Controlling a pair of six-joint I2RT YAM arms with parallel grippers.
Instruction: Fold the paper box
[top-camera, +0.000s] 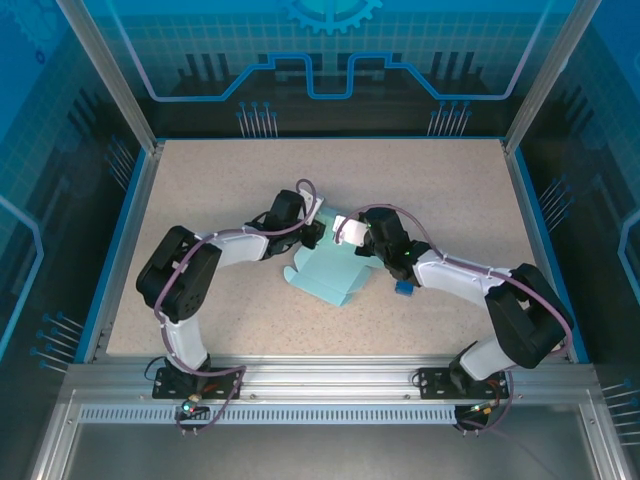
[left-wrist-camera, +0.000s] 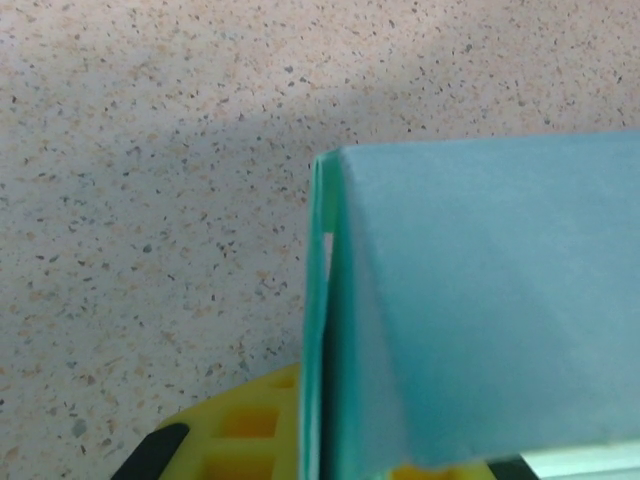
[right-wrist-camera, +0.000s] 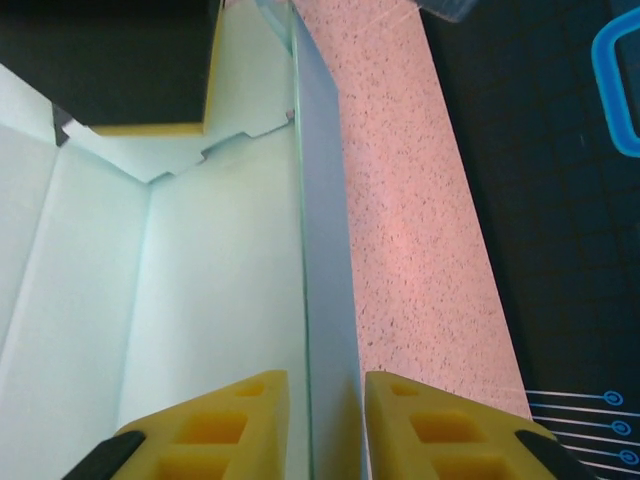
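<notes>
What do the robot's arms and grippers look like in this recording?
Both the left arm and right arm have white links, bulky black joints and purplish cables looping alongside. The fingers are yellow blocks with square pockets and black trim.

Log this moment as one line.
left pincer: shut on paper box | right pincer: astride a box wall | box: partly folded

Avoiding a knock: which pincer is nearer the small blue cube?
Right. The right pincer straddles the paper box wall up-left of the blue cube; the left pincer sits farther left.
</notes>
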